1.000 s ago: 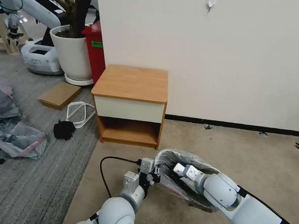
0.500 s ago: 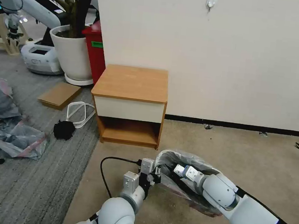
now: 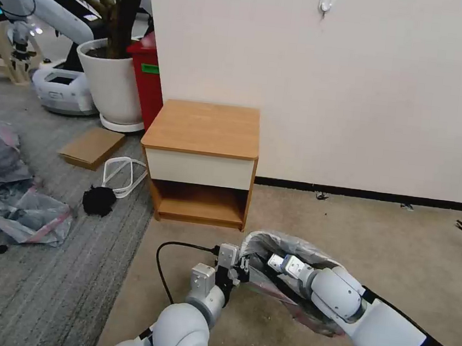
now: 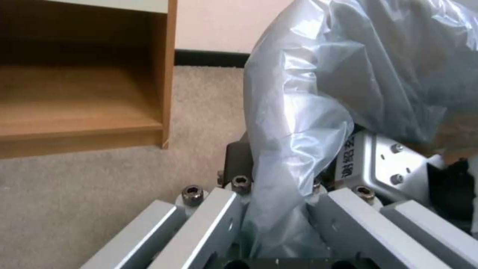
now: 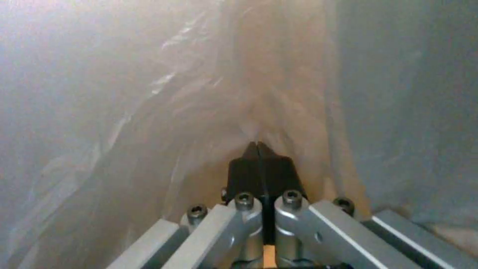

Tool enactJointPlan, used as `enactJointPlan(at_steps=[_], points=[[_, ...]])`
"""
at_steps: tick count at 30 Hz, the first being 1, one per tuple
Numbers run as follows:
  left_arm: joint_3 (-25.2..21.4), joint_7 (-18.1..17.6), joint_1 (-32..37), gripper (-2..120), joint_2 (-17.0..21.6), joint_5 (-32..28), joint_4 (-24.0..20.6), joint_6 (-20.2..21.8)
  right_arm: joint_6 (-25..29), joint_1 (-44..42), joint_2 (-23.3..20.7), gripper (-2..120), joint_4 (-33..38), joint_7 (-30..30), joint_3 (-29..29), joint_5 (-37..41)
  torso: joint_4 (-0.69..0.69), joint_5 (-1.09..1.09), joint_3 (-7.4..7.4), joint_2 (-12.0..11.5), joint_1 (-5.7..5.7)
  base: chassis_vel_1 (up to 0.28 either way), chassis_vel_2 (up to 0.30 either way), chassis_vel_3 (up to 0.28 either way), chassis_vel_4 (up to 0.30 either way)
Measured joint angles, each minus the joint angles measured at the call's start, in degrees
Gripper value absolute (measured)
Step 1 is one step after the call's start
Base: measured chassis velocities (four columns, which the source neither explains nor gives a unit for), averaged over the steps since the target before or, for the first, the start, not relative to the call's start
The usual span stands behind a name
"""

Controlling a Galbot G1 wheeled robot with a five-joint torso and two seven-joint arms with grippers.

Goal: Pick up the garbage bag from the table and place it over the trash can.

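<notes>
The garbage bag (image 3: 284,242) is translucent grey plastic, held up open by my grippers above the beige carpet in front of the table (image 3: 205,126), whose top is bare. The trash can is hidden under the bag and my arms. My left gripper (image 3: 239,266) is at the bag's left edge, shut on a bunch of plastic (image 4: 294,130) that runs down between its fingers. My right gripper (image 3: 272,261) reaches inside the bag from the right. In the right wrist view its black fingertips (image 5: 257,147) are shut together and press into the bag's inner wall (image 5: 149,93).
A black cable (image 3: 163,265) loops on the carpet left of my left wrist. A heap of plastic bags (image 3: 14,194), a black clump (image 3: 99,200), a white loop (image 3: 123,175) and cardboard (image 3: 91,147) lie left. A plant pot (image 3: 114,83) and red bin (image 3: 148,76) stand behind.
My right forearm has shifted slightly left and the bag's near side has sagged a little lower. The left gripper has stayed put.
</notes>
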Motion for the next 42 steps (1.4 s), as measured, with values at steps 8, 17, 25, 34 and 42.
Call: enactJointPlan(at_steps=[8, 17, 25, 34, 42], points=[[-0.24, -0.12, -0.69, 2, 0.02, -0.2, 1.14, -0.12, 0.05, -0.52, -1.2, 0, 1.66, -0.14, 0.74, 0.24, 0.0, 0.0, 0.0, 0.0, 0.0, 0.0, 0.0, 0.0, 0.0], [-0.54, -0.89, -1.3, 2, -0.18, -1.26, 2.23, -0.38, 0.46, -2.89, -3.6, 0, 5.81, -0.21, 3.47, 0.4, 0.0, 0.0, 0.0, 0.0, 0.0, 0.0, 0.0, 0.0, 0.0], [-0.52, -1.75, -1.15, 2, -0.31, -2.57, 2.02, -0.4, 2.48, -4.87, -4.34, 0, 7.06, -0.07, 4.91, 1.77, 0.0, 0.0, 0.0, 0.0, 0.0, 0.0, 0.0, 0.0, 0.0], [-0.7, -2.08, -1.0, 2, -0.16, -3.66, 1.72, -0.26, 4.07, -5.29, -4.29, 0, 8.37, 0.24, 4.93, 4.7, 0.0, 0.0, 0.0, 0.0, 0.0, 0.0, 0.0, 0.0, 0.0], [-0.31, -2.37, -0.98, 2, -0.79, -3.83, 1.92, -0.17, 5.19, -5.26, -4.27, 0, 8.91, 0.53, 4.83, 4.99, 0.0, 0.0, 0.0, 0.0, 0.0, 0.0, 0.0, 0.0, 0.0]])
